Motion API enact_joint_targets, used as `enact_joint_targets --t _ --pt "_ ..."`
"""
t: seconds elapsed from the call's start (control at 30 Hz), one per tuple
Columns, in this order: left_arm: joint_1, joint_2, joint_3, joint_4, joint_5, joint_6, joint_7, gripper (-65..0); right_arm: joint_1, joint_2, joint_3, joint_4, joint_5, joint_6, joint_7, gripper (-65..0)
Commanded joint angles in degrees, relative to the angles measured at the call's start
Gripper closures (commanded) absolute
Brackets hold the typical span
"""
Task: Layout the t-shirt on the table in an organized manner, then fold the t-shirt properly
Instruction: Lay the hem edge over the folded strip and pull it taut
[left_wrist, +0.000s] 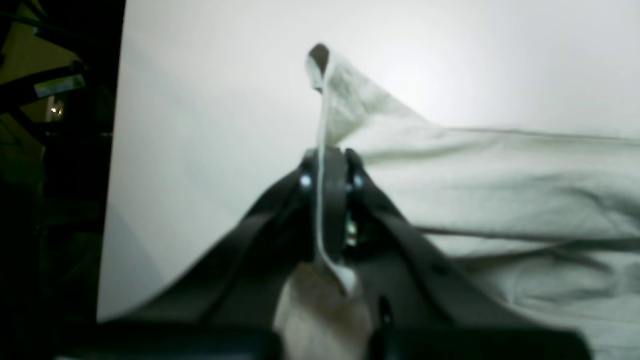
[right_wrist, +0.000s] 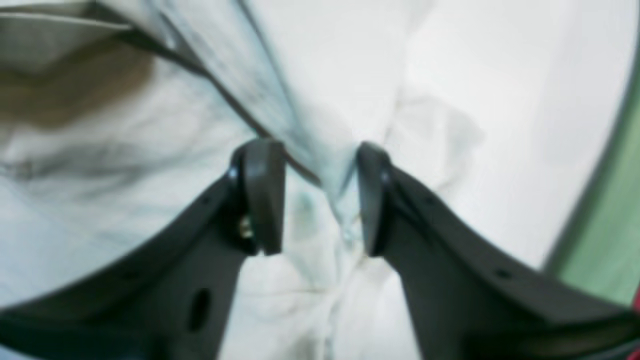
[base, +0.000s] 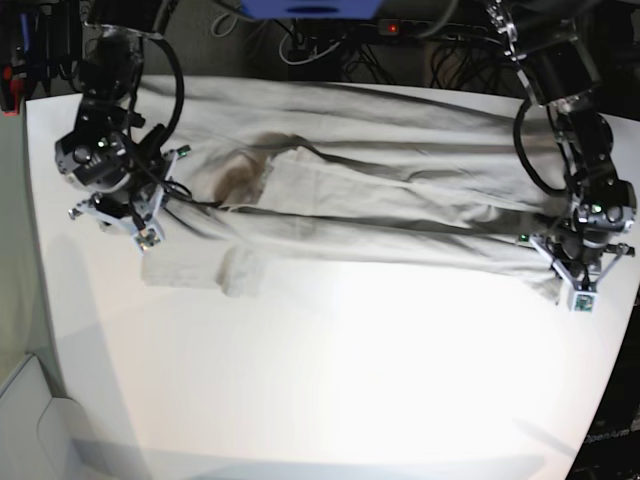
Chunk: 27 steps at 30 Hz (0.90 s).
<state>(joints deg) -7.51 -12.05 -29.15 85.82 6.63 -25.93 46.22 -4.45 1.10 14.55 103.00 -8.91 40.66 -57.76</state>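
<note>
Item 1, shirt (base: 400, 190): I see it stretched in a long band across the far half of the table (base: 330, 390), running between my two arms. It is creased lengthwise, with a darker shadowed fold left of its middle in the base view. A sleeve-like flap lies on the table at the near edge of the shirt, just by my right arm.

Item 2, left gripper (left_wrist: 327, 170): pinched tight on a thin edge of the shirt (left_wrist: 500, 185). In the left wrist view the cloth passes as a narrow strip between the closed jaws and rises to a small peak beyond them. More cloth bunches under the gripper body. In the base view this gripper (base: 578, 275) sits at the end of the shirt nearest the table's edge.

Item 3, right gripper (right_wrist: 320, 195): jaws parted, standing on either side of a raised ridge of the shirt (right_wrist: 125, 165). The right wrist view is blurred, so I cannot tell if the pads touch the cloth or hold it. In the base view this gripper (base: 150, 215) is at the other end of the shirt, by the sleeve flap.

Item 4, table: white, with strong glare near the shirt's middle.
</note>
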Motion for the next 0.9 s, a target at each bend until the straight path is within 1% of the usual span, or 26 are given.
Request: enact_joint_targets --t 0.0,0.17,0.23,0.33,0.4,0.6,0.73,0.87 --pt "-1.3 -0.6 -0.2 0.8 -0.2 0.2 -1.2 -0.1 0.5 0.3 0.1 0.3 0.1 -0.7 0.6 -17.7" --pt "-1.3 -0.6 -0.2 0.8 -0.2 0.2 -1.2 -0.1 0.6 0.6 0.1 -1.6 0.1 -0.7 0.9 -5.0" --pt "-1.3 -0.6 -0.2 0.8 -0.2 0.2 -1.2 -0.1 1.1 0.6 0.2 -1.4 0.1 -0.7 0.9 -2.0" --pt "-1.3 -0.6 -0.2 1.1 -0.2 0.2 -1.2 -0.1 1.7 0.6 0.4 -1.1 0.0 -0.7 0.5 -1.9" --pt "-1.3 -0.6 -0.2 1.3 -0.2 0.2 -1.0 -0.1 2.2 1.3 0.4 -0.1 0.0 -0.7 0.4 -1.9" --pt "-1.3 -0.7 -0.2 1.4 -0.2 0.2 -0.8 -0.1 1.8 1.8 0.4 5.5 0.0 -0.7 0.2 -1.8" --pt "-1.3 -0.7 -0.3 1.4 -0.2 0.2 -0.8 -0.1 1.2 1.9 0.4 7.9 0.1 -0.7 -1.7 -1.8" --pt "-1.4 -0.6 -3.2 1.8 -0.8 0.2 -0.7 -0.1 -0.1 2.2 0.4 10.5 0.2 -0.7 -2.4 -1.8"
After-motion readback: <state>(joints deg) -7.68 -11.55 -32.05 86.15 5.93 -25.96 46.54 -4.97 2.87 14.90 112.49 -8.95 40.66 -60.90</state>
